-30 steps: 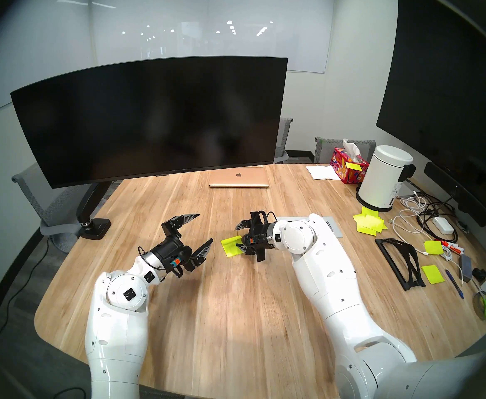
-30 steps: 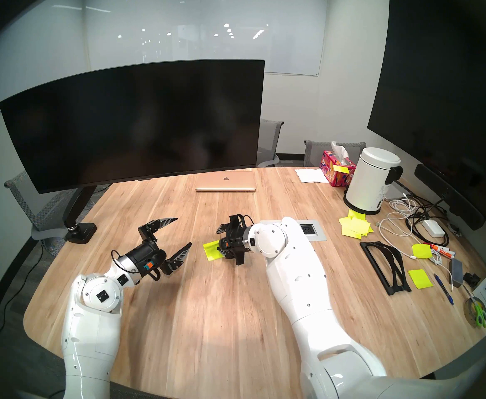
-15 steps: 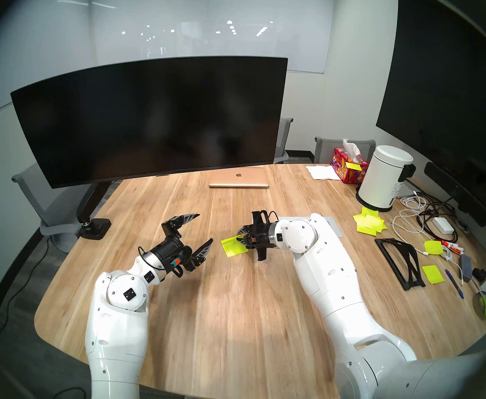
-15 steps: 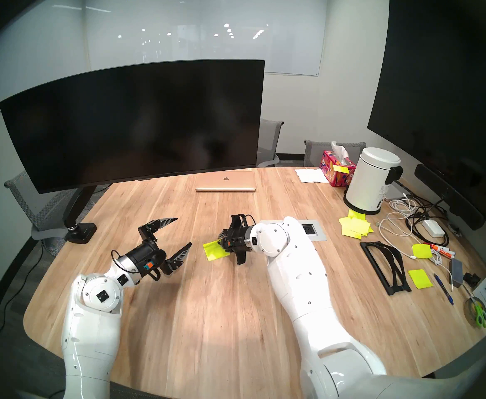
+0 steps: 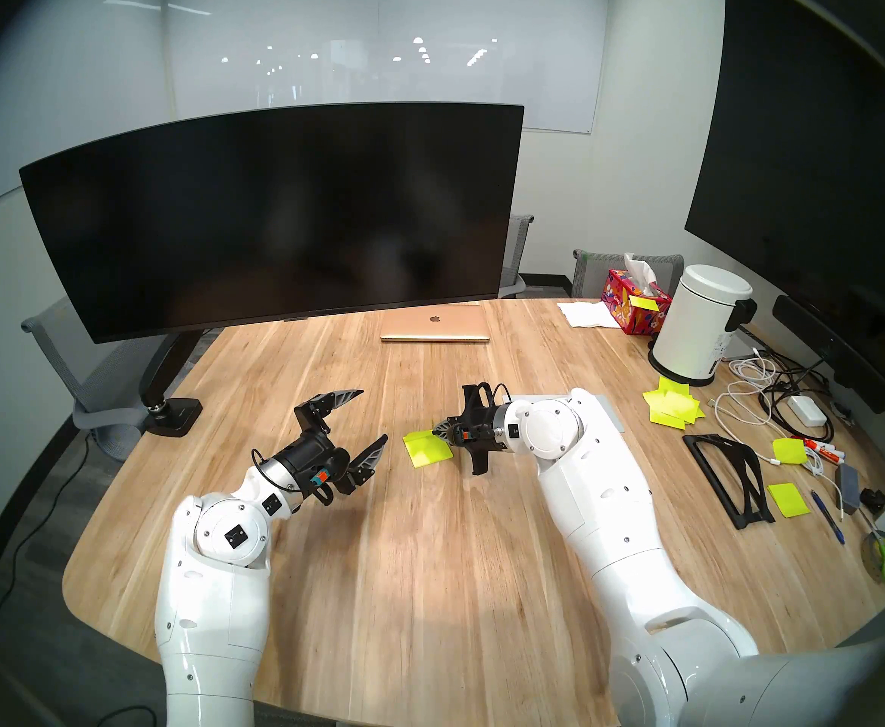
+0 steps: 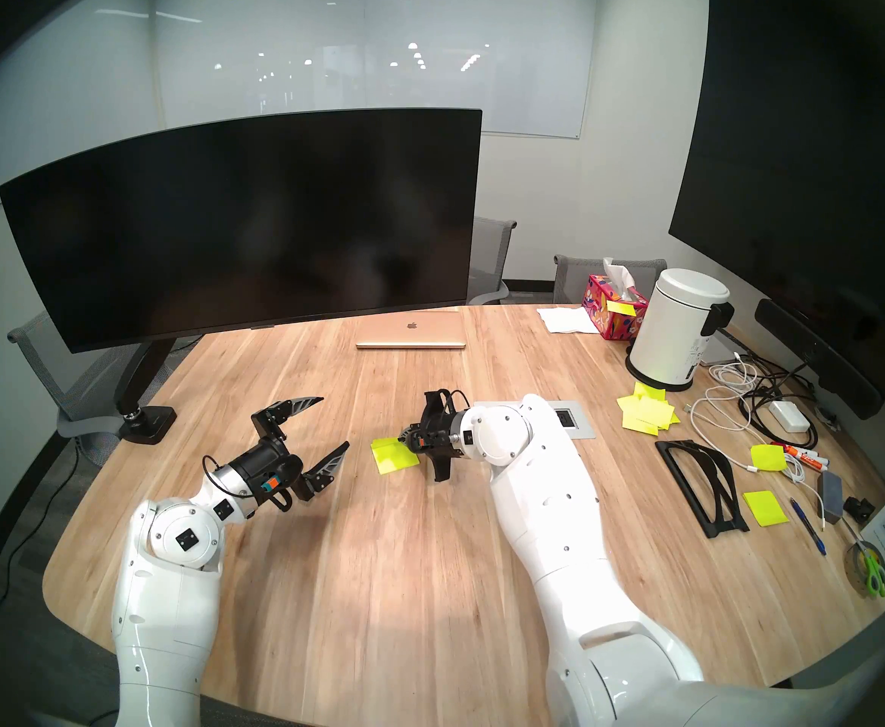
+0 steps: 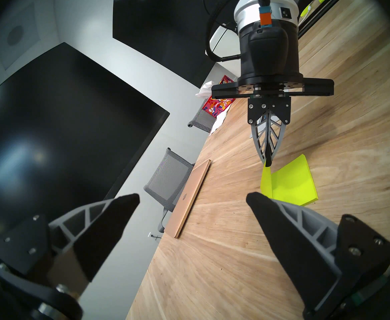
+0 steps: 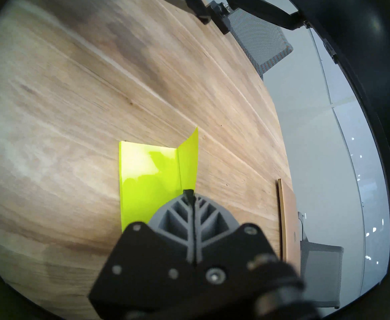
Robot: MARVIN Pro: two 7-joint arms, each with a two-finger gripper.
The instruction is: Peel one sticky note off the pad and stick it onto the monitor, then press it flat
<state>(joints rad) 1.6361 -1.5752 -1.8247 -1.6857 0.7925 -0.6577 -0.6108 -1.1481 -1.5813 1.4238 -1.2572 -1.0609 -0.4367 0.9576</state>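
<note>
The neon yellow-green pad [image 5: 428, 449] [image 7: 293, 185] lies on the wooden table at mid-centre. My right gripper [image 5: 437, 432] [image 8: 188, 193] is shut on the far edge of its top sticky note [image 7: 266, 181] [image 8: 188, 160], which stands up as a flap while its other edge still clings to the pad. About a hand's width left of the pad, my left gripper [image 5: 373, 415] [image 7: 192, 197] hovers open and empty, above the table. The wide curved black monitor [image 5: 272, 222] stands on its arm mount behind, with a bare screen.
A closed gold laptop [image 5: 435, 324] lies behind the pad. The monitor arm's base [image 5: 172, 414] is clamped at the left edge. At the right are a tissue box [image 5: 631, 301], a white canister [image 5: 702, 324], a pile of loose yellow sheets [image 5: 673, 408], cables, a black stand [image 5: 729, 474] and a tall flat screen [image 5: 807, 149].
My right gripper went from open to shut on the top note's edge and drew back a little to the right, lifting that edge. The left arm has not moved.
</note>
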